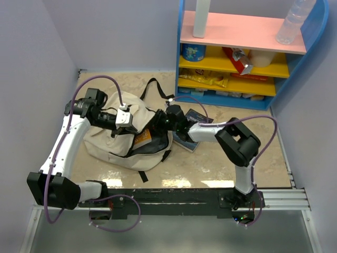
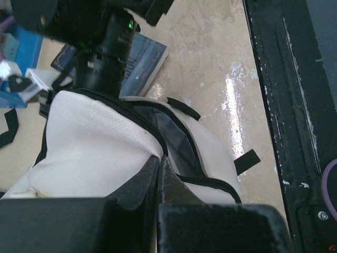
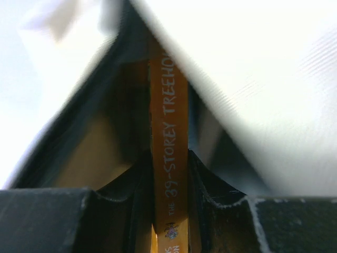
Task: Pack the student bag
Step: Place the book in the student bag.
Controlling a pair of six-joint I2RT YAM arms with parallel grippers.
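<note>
1. While the bag point(image 1: 113, 139) lies on the tabletop point(image 1: 210, 166), left of centre and ahead of my two bases, its unzipped mouth gapes toward the right.
2. My left gripper point(image 2: 159, 164) is clenched on the bag's cream fabric right at the dark zipper line, on the upper side of the opening. The fingers meet with no gap visible between them.
3. My right gripper point(image 3: 169, 168) grasps an orange book point(image 3: 169, 105) by its spine, one finger on each side. The spine reads "The 39-Storey Treehouse".
4. That book stands on edge inside the mouth of the bag. In the right wrist view, cream fabric arches over it and dark lining shows to either side.
5. From above, a corner of the orange cover shows inside the opening, between the two grippers.
6. A blue book point(image 1: 185, 142) lies flat on the tabletop just beside the bag on its right, partly under my right arm.
7. A shelf point(image 1: 242, 29) stands at the back right, close to the bag.
</note>
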